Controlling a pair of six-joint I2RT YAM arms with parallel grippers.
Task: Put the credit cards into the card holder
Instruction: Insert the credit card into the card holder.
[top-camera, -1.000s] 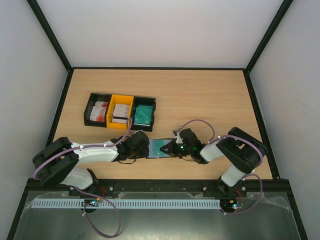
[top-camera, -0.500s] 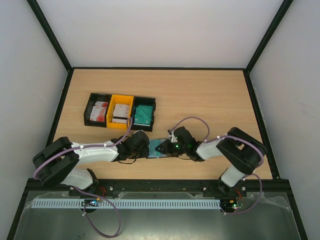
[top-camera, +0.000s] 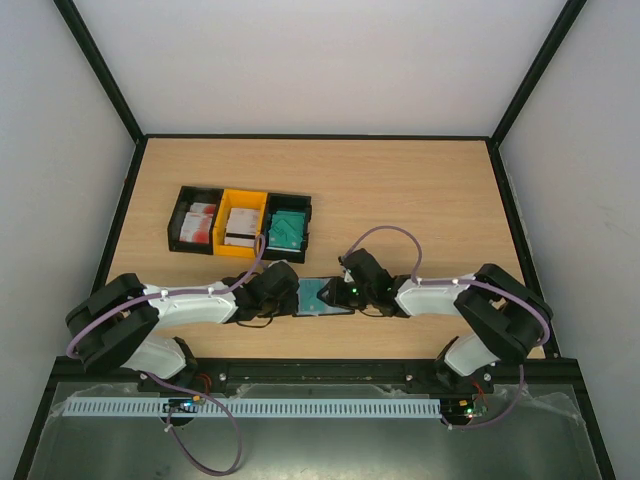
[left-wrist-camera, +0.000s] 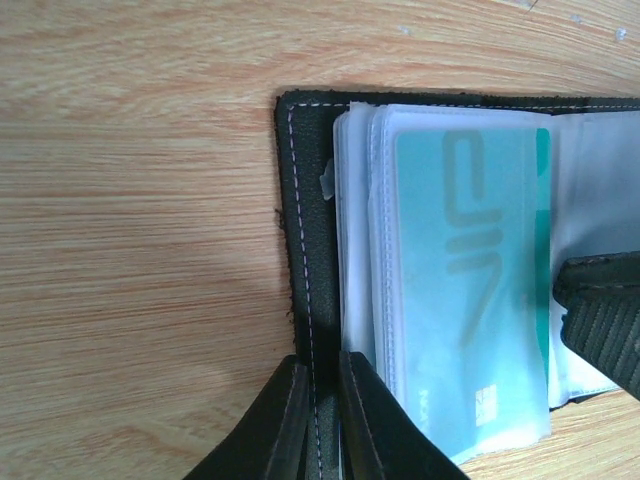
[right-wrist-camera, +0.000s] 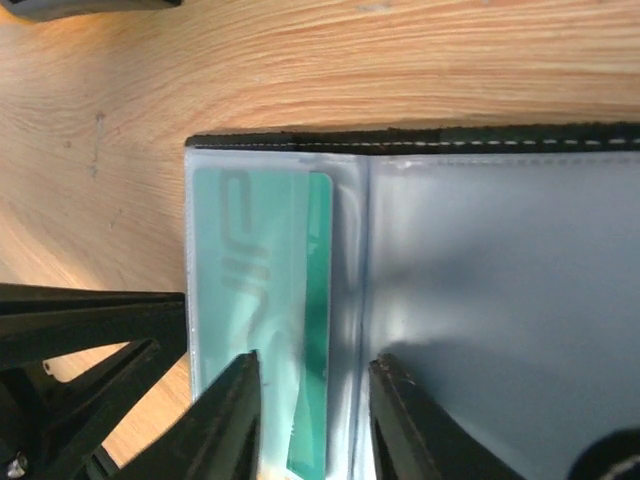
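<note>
So the left fingers (left-wrist-camera: 350, 410) are pinched tight on the stitched edge of the card holder (left-wrist-camera: 300, 250), pinning it open on the surface (left-wrist-camera: 130, 200). The right fingers (right-wrist-camera: 245, 410) sit partly spread over the holder's clear sleeves (right-wrist-camera: 480, 300), straddling the teal card (right-wrist-camera: 250, 280) tucked in the outer one. My worry: a fingertip catches that floppy plastic on the way out and drags the card along. That edge pinch looks thin too, so any tug could slide the holder or fold it shut.
</note>
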